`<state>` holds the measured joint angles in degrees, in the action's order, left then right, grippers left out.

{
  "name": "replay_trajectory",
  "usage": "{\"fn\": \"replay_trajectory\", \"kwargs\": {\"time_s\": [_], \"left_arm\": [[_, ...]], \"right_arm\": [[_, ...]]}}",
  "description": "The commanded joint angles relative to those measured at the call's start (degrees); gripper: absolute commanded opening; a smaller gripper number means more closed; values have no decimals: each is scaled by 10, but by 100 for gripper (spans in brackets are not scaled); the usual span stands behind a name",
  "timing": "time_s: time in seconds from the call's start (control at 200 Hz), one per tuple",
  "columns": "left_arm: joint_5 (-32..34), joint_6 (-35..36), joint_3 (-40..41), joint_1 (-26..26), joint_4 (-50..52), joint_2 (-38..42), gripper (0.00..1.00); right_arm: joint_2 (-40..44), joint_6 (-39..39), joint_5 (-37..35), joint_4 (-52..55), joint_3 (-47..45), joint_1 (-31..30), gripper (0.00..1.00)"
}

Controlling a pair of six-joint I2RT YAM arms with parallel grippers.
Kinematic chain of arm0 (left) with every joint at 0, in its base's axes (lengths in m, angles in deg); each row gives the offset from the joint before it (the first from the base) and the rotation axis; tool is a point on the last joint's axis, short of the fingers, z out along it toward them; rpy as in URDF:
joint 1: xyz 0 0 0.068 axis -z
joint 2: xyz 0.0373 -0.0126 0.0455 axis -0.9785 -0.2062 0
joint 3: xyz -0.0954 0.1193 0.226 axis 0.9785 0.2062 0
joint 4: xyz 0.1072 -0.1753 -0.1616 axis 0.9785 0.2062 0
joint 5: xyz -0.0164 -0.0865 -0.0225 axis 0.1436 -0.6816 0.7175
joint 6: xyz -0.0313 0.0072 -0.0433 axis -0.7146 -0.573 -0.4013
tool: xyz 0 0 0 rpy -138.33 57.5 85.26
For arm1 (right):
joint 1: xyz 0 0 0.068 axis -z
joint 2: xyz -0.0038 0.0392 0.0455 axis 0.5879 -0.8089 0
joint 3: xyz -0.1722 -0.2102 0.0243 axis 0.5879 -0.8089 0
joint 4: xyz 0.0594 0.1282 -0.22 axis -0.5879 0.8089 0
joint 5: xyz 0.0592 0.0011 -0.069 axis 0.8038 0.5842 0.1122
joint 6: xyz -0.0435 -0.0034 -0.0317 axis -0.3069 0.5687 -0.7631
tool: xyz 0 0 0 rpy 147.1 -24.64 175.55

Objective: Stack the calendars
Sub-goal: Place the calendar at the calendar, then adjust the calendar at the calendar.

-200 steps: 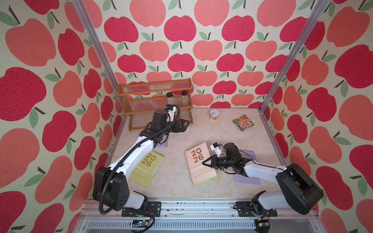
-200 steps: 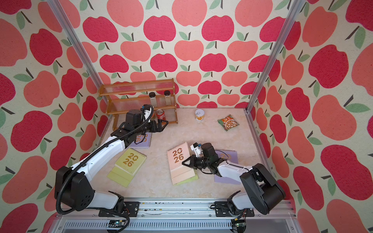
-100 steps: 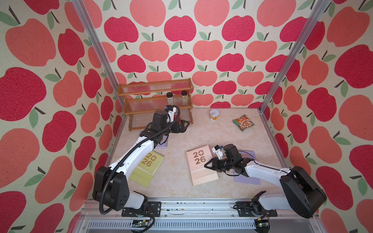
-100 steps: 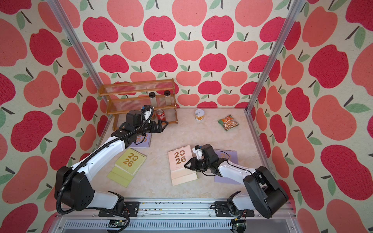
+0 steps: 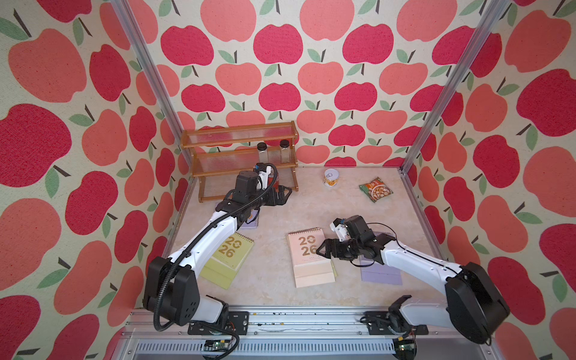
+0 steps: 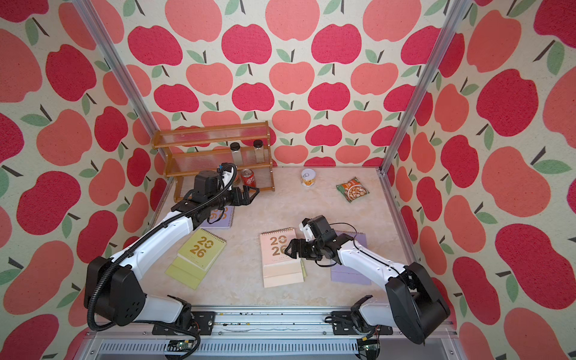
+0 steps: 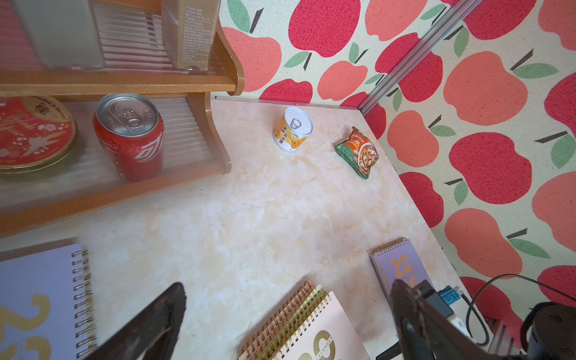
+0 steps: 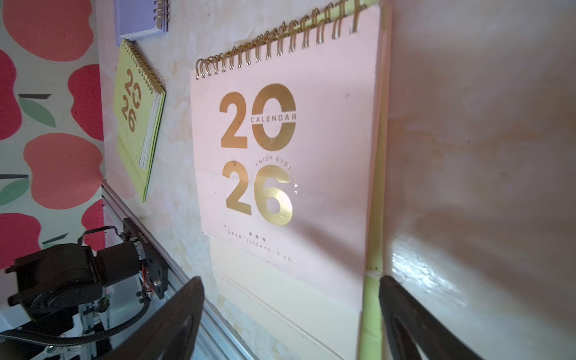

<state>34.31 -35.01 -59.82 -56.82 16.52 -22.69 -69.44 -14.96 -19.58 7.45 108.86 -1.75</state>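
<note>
A pale pink calendar (image 5: 307, 255) (image 8: 280, 156) lies flat at mid-table on top of a stack. The edge of a yellow-green one (image 8: 374, 280) peeks out beneath it. My right gripper (image 5: 322, 249) (image 8: 291, 280) hovers open over the pink calendar's right side, holding nothing. Another yellow-green calendar (image 5: 230, 252) lies to the left. One lilac calendar (image 6: 223, 215) sits partly under my left arm, another (image 5: 380, 274) under my right arm. My left gripper (image 5: 285, 194) (image 7: 286, 290) hangs open and empty beside the shelf.
A wooden shelf (image 5: 243, 162) at the back left holds two jars (image 5: 263, 149), a red can (image 6: 248, 179) and a round tin (image 7: 31, 134). A small can (image 5: 331, 177) and a green snack packet (image 5: 375, 189) lie at the back right.
My right gripper has opened and let go of the pink calendar, which went from tilted to flat on the stack. The left arm has not moved.
</note>
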Motion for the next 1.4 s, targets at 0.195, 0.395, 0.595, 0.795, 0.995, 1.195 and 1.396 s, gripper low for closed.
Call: {"fn": "replay_trajectory", "kwargs": {"time_s": [0.195, 0.395, 0.595, 0.795, 0.995, 1.195, 1.396], "left_arm": [[10, 12, 16, -6, 13, 37, 99], [8, 13, 17, -11, 17, 36, 100], [4, 15, 29, -14, 42, 41, 100], [14, 15, 54, -16, 61, 63, 100], [19, 16, 64, -23, 71, 77, 100], [24, 15, 70, -27, 80, 85, 100], [24, 14, 69, -28, 80, 83, 100]], "right_arm": [[-11, -68, -80, 99, 59, 3, 99], [-57, -71, -74, 91, 86, 1, 99], [-94, -74, -72, 62, 110, -3, 99], [-160, -95, -78, 63, 172, -1, 99], [-200, -112, -86, 71, 213, 11, 99], [-230, -124, -76, 62, 233, 27, 99], [-256, -137, -70, 63, 262, 33, 99]]}}
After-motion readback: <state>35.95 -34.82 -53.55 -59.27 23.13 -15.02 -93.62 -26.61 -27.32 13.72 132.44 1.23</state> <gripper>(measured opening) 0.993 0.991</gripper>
